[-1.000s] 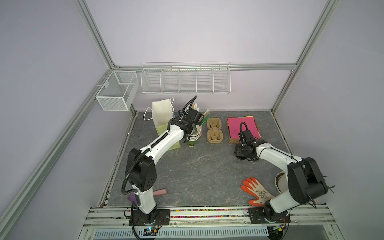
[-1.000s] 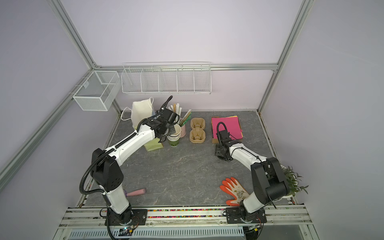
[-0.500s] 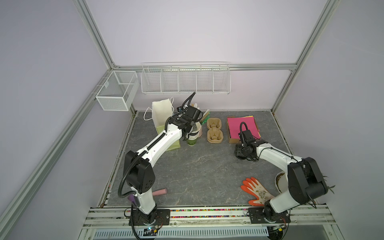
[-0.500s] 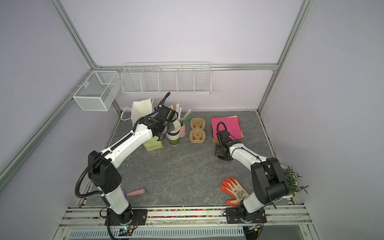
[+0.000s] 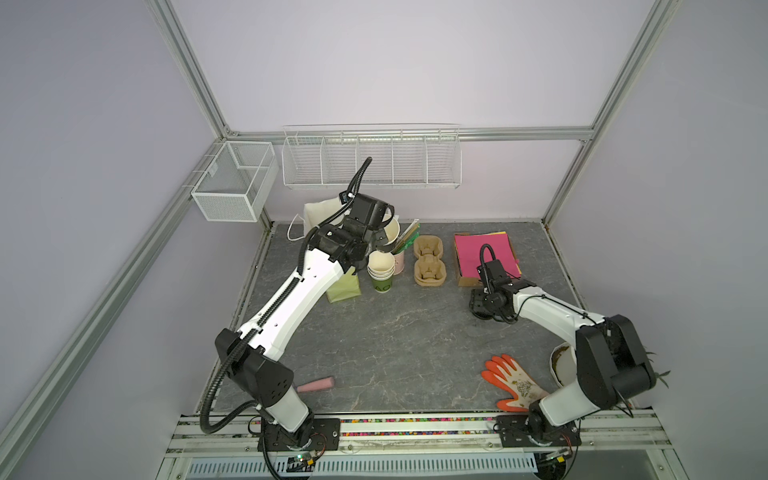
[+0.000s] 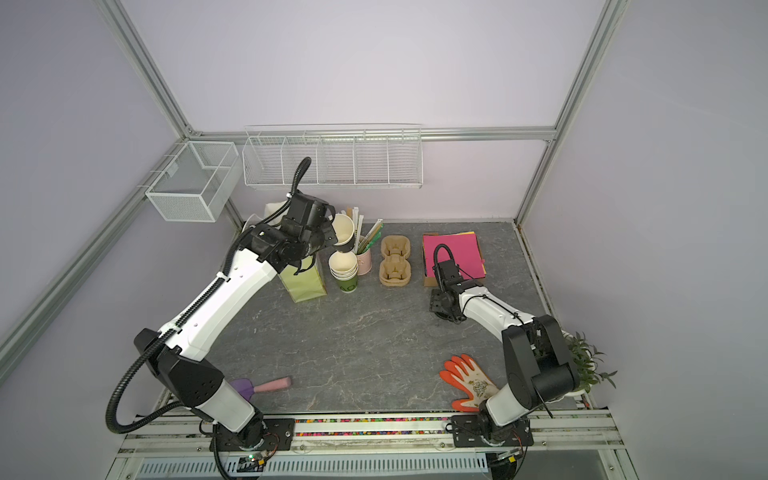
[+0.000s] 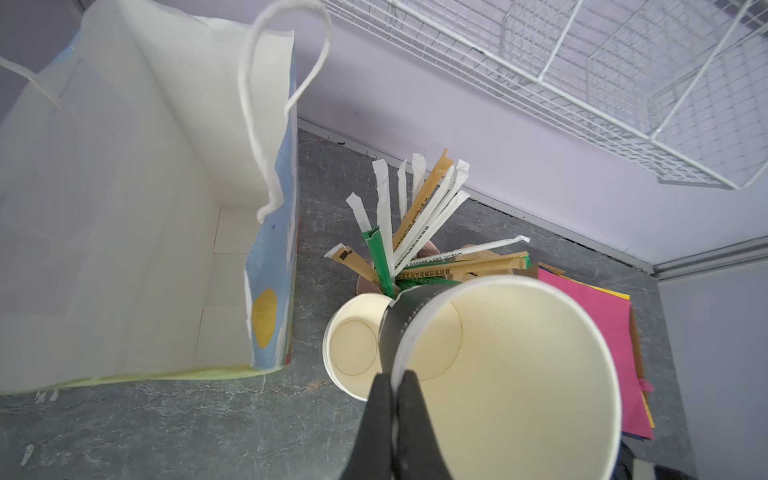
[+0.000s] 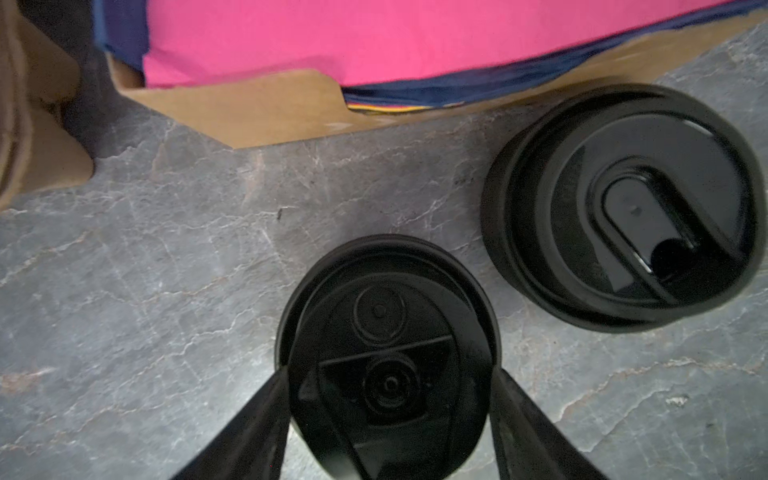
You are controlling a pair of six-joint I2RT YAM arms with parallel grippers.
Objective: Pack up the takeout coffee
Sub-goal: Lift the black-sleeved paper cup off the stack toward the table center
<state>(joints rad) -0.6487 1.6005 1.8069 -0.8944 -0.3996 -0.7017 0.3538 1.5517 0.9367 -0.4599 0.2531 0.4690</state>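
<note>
- While the left tool [image 7: 397,376] is clamped shut on the rim of a lidless paper cup [image 7: 511,374], dark outside and cream inside, that cup hangs tilted above the stack of green paper cups [image 5: 381,270]; a pinch on one thin edge could let it swing, crumple or drop
- Just beside it stand a pink pot of paper-wrapped straws [image 7: 419,216] and the open white paper carrier bag [image 7: 124,187]; a careless sweep of this arm could scatter the straws or snag the bag's looped handle and tip it
- On the right side of the grey stone-look bench [image 5: 395,340], a loose round black cup lid, with no cup under it, sits inside the right tool [image 8: 388,374], whose fingers are spread wide, one against each side of the lid; it looks like a grip, though how firm I cannot tell
- Squeezing too hard could bend the lid or let it slip out below
- A second round black lid [image 8: 623,208] sits near, with the brown cardboard tray of pink paper [image 8: 270,108] beyond; a crooked lift could knock either
- The bag is well apart from the lid and the left arm hangs over that corner, so the arms may clash on the way
</note>
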